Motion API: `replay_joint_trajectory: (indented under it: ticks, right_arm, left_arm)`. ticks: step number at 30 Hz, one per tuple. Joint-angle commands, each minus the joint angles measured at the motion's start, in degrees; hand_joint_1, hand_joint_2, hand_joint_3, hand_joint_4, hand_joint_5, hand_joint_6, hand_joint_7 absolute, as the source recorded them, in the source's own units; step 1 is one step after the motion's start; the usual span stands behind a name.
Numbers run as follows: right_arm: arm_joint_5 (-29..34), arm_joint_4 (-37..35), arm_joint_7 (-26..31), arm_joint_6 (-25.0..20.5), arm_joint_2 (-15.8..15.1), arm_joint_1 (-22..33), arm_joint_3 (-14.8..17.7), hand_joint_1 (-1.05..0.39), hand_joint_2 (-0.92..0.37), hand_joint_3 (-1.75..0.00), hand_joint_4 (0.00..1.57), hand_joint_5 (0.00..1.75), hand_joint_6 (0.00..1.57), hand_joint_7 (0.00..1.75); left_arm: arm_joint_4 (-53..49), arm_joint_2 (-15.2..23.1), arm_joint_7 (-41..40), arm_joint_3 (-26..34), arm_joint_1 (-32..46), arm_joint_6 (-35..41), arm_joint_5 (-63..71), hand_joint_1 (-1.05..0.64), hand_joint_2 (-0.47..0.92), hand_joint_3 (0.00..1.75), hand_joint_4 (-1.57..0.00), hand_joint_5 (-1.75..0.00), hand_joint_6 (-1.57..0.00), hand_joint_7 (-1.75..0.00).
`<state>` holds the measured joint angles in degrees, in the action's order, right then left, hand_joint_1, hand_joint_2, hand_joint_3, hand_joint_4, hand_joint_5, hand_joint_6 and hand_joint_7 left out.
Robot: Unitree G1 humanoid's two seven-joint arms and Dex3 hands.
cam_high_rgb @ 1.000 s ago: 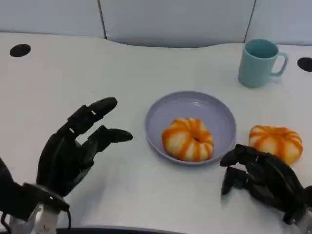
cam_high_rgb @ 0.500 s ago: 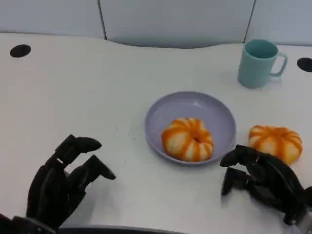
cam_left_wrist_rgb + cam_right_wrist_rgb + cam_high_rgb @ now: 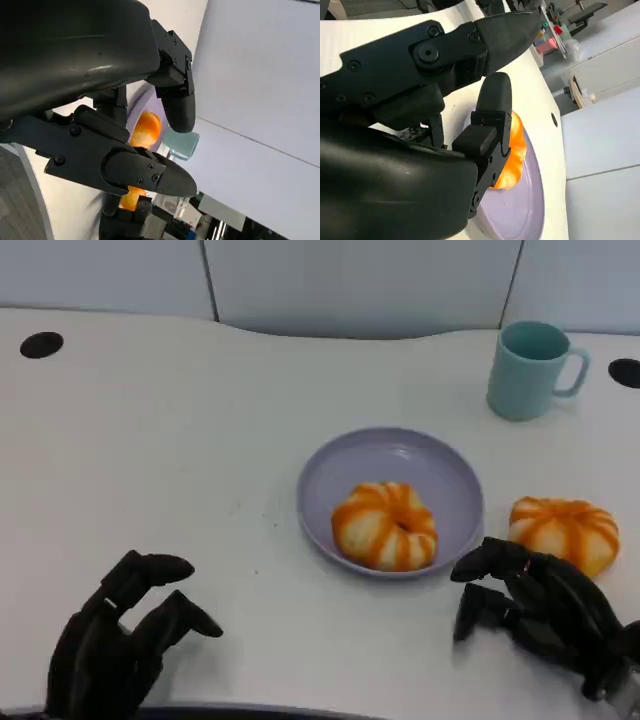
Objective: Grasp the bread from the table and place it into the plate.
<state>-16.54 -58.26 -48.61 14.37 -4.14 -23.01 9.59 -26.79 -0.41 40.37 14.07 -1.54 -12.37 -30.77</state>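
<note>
- One bread already lies in the plate, on the half nearest the robot; a second bread sits on the table just beside the plate's right rim, so the step in hand looks like fetching that one.
- The right hand rests on the table near the plate's front-right rim, touching or nearly touching the second bread; its fingers are apart and loosely curled, holding nothing.
- The left hand lies well to the left of the plate, fingers apart, with nothing in them.
- Next, the right hand probably needs to reach over the loose bread, grip it, and set it in the free far half of the plate.
- A teal mug stands beyond the plate's right side, clear of that path; the bread already in the plate narrows the room.
</note>
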Motion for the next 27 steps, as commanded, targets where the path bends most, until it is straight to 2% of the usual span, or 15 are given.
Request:
replay_joint_trajectory:
  ticks: [1, 7, 10, 16, 27]
  right_arm:
    - [0.9, -2.2, 0.8, -1.0, -1.1, 1.6, 0.2, -0.50, -0.92, -0.09, 0.65, 1.59, 0.78, 0.97]
    - [0.9, -3.1, 0.1, -1.2, -2.4, 0.6, 0.5, -0.53, -0.92, -0.09, 0.61, 1.58, 0.75, 0.98]
    - [1.4, -3.4, -0.1, 0.4, -2.7, 0.5, 0.3, -0.54, -0.92, -0.14, 0.61, 1.58, 0.74, 1.00]
    - [2.7, -2.8, 1.6, 0.5, -2.9, 0.4, -0.5, -0.54, -0.92, -0.16, 0.62, 1.59, 0.71, 1.08]
    - [2.7, -3.0, 1.9, 0.4, -2.1, 0.5, -0.5, -0.52, -0.92, -0.15, 0.60, 1.62, 0.67, 1.14]
  left_arm:
    - [-1.7, 0.1, -0.9, 0.7, -0.2, -2.2, 1.3, -0.70, 0.92, 0.11, -0.46, -1.66, -0.34, -1.32]
    - [-5.3, 0.1, -0.6, 1.6, -2.3, -5.6, 2.0, -0.71, 0.92, 0.11, -0.41, -1.66, -0.33, -1.27]
    - [-6.6, -0.1, -1.1, 1.6, -3.1, -6.5, 2.4, -0.74, 0.92, 0.09, -0.43, -1.67, -0.36, -1.27]
    - [-7.7, 0.3, -1.1, 1.6, -4.0, -7.2, 3.1, -0.76, 0.92, 0.10, -0.46, -1.66, -0.38, -1.30]
    - [-7.2, 0.8, -0.3, 2.7, -4.2, -4.6, 1.8, -0.73, 0.92, 0.08, -0.46, -1.66, -0.36, -1.30]
